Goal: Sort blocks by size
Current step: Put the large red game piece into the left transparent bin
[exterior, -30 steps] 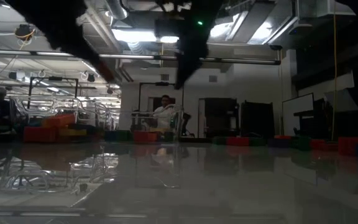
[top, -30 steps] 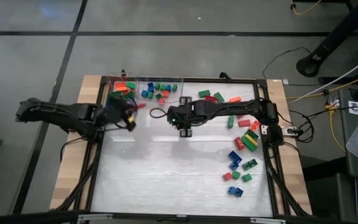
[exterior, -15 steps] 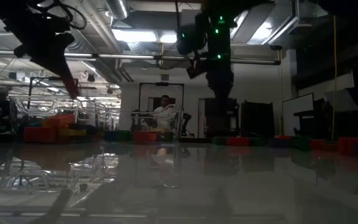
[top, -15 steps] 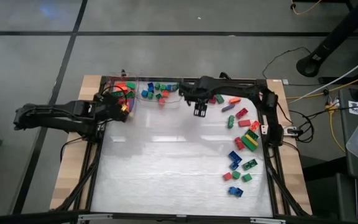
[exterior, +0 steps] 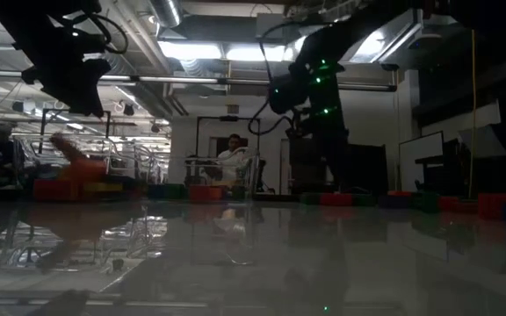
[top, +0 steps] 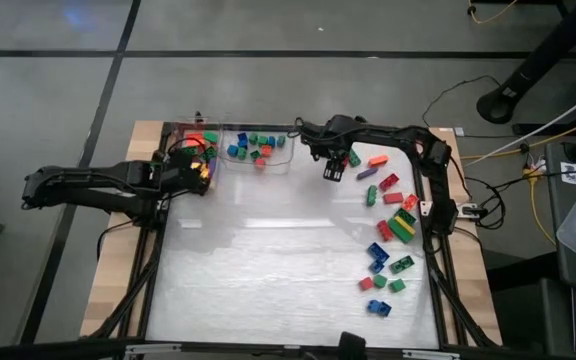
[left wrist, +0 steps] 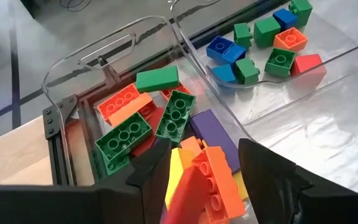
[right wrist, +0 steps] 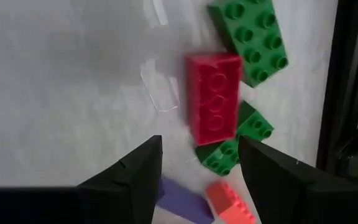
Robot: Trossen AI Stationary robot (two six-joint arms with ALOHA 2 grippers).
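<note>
Over the far-left clear bin [left wrist: 73, 62] of long blocks [left wrist: 174, 115], the left gripper [left wrist: 207, 168] has just parted its fingers, freeing an orange brick [left wrist: 216, 186], while the right gripper [right wrist: 197, 165], open and empty, has swung to loose bricks [right wrist: 213, 99] for another pick

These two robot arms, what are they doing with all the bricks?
They sort bricks by size. The left hand stands open over the clear bin of long bricks, an orange brick between its fingers. The right hand hovers open over a red brick on the table. Short bricks fill the second bin.
</note>
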